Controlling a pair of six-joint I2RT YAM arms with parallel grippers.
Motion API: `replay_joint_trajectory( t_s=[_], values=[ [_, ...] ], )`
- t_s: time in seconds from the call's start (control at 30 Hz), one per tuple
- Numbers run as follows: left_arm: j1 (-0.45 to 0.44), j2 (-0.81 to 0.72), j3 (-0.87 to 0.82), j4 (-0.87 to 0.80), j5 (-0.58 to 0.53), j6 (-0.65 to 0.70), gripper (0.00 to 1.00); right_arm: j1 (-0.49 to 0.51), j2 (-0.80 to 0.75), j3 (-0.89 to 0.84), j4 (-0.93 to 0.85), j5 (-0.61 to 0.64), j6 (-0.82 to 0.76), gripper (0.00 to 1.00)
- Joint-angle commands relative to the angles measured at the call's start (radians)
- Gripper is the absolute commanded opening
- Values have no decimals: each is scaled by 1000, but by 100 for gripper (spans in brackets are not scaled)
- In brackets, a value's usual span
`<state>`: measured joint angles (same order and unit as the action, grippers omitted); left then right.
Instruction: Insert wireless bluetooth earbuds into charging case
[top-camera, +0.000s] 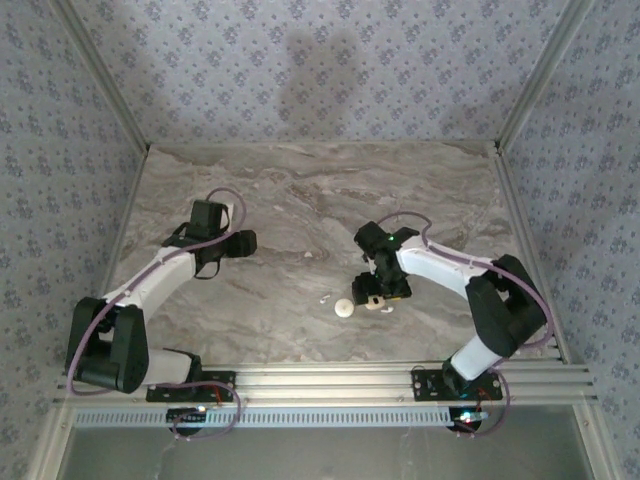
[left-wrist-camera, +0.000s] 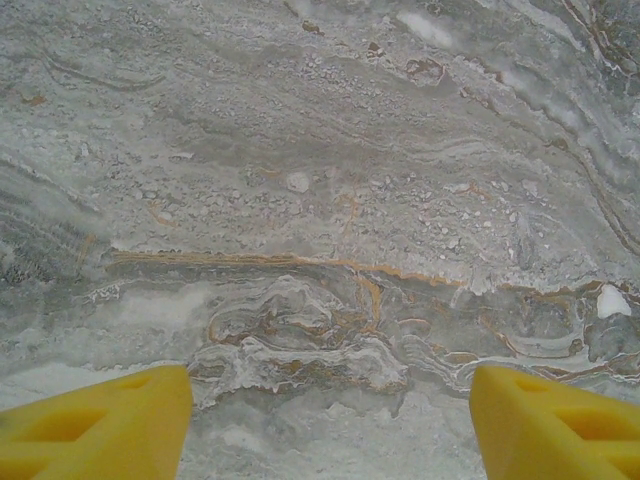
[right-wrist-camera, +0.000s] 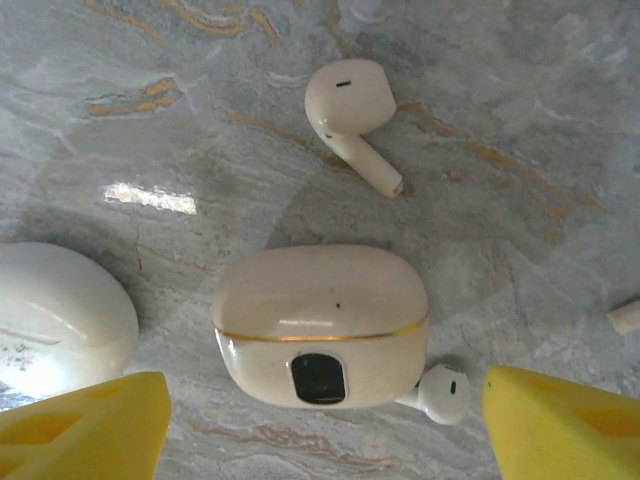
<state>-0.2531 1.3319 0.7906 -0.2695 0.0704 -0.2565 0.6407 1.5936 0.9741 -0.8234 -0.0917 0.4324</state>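
Observation:
The charging case (right-wrist-camera: 320, 320) lies shut on the marble, cream-peach with a gold seam and a dark window facing the camera. One white earbud (right-wrist-camera: 350, 110) lies beyond it. A second earbud (right-wrist-camera: 445, 393) touches the case's lower right corner. My right gripper (right-wrist-camera: 325, 430) is open and hangs over the case, a yellow fingertip (right-wrist-camera: 85, 430) on each side with a gap to it. From above, the right gripper (top-camera: 375, 290) covers most of the case (top-camera: 378, 304). My left gripper (top-camera: 243, 243) is open over bare marble, nothing between its fingertips (left-wrist-camera: 95, 420).
A glossy white rounded object (right-wrist-camera: 60, 320) sits just left of the case, also in the top view (top-camera: 344, 308). A small white piece (top-camera: 325, 298) lies further left. Another white bit (right-wrist-camera: 625, 317) shows at the right edge. Patterned walls enclose the marble table (top-camera: 300, 200).

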Motion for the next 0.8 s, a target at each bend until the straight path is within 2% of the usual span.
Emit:
replay_joint_trajectory(
  t_s=[0.0, 0.43, 0.77],
  values=[
    [-9, 16, 30, -23, 5, -12, 74, 10, 32, 38, -24, 31, -21, 83],
    [-11, 18, 32, -40, -6, -7, 74, 21, 111, 49, -7, 49, -36, 76],
    [-11, 18, 33, -49, -4, 2, 73, 29, 108, 31, 20, 57, -21, 60]
  ],
)
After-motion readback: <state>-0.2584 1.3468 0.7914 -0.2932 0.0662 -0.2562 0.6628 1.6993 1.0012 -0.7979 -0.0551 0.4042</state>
